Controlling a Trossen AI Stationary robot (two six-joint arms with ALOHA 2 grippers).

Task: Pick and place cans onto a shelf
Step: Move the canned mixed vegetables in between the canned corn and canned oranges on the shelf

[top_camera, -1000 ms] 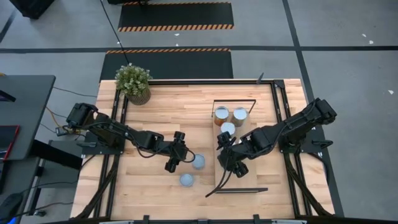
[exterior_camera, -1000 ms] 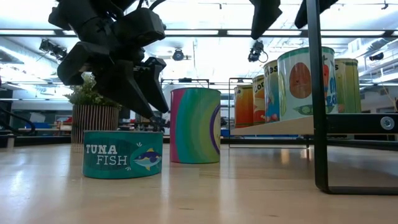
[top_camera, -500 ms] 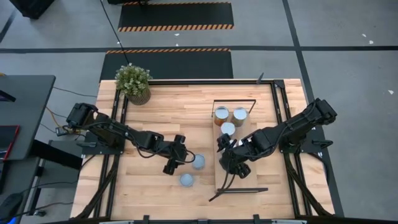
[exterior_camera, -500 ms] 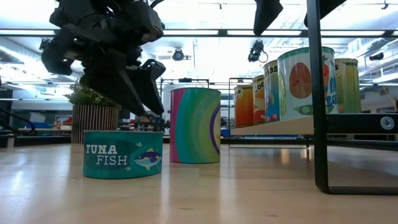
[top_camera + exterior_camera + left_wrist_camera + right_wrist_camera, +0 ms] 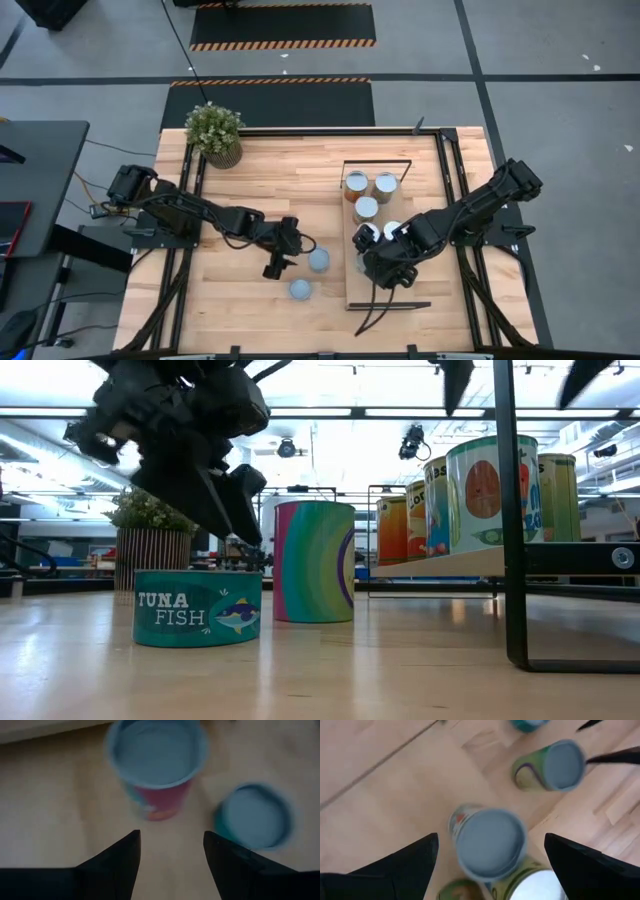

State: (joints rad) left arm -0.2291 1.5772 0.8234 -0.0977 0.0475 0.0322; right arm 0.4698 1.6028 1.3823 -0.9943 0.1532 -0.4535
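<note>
Two cans stand on the table: a tall striped can (image 5: 319, 260) (image 5: 313, 561) and a flat teal "tuna fish" can (image 5: 299, 289) (image 5: 197, 608). My left gripper (image 5: 273, 268) (image 5: 170, 855) hovers open just left of them and above, tilted down toward the tall can (image 5: 156, 765). The shelf (image 5: 395, 295) (image 5: 450, 565) carries several upright cans (image 5: 367, 207) (image 5: 490, 490). My right gripper (image 5: 384, 272) (image 5: 490, 865) hangs open over the shelf, above one can's top (image 5: 490, 842), clear of it.
A potted plant (image 5: 214, 132) stands at the table's far left corner. The shelf's black frame post (image 5: 510, 510) rises at its near end. Bare tabletop lies left of the two loose cans and along the near edge.
My right gripper has shifted toward the table's near edge along the shelf and rolled about its wrist, uncovering two can tops on the shelf. My left gripper has stayed in place but turned at the wrist. No can has moved.
</note>
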